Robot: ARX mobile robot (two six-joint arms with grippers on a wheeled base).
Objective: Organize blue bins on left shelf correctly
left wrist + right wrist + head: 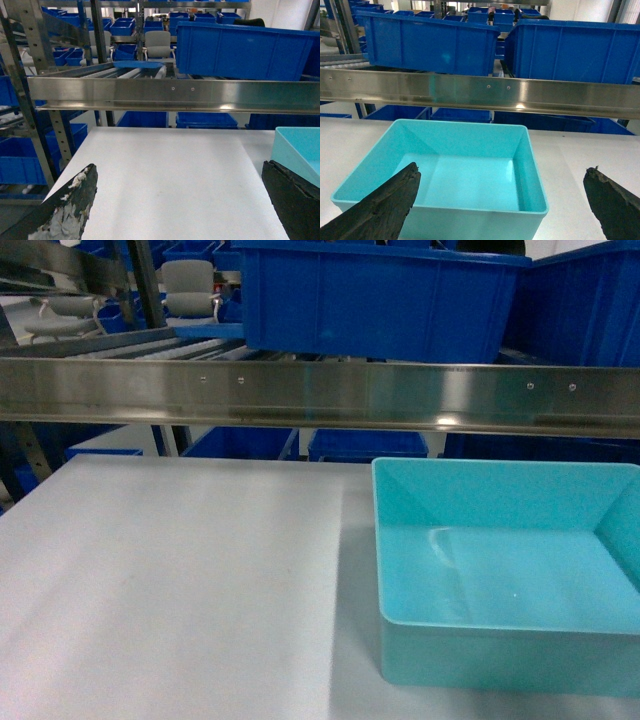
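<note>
Right wrist view: right gripper [500,200], fingers apart, points level above the table, with the turquoise tub ahead.

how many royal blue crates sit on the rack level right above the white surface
2: one blue crate on the left, another crate to its right, above the steel rail. More may be hidden out of frame.

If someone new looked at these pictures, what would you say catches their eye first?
Most likely the pale turquoise tub, empty, on the white table at the right. Above it runs the shiny steel front rail of the shelf, carrying royal-blue crates. Both grippers, left and right, are open and hold nothing.
</note>
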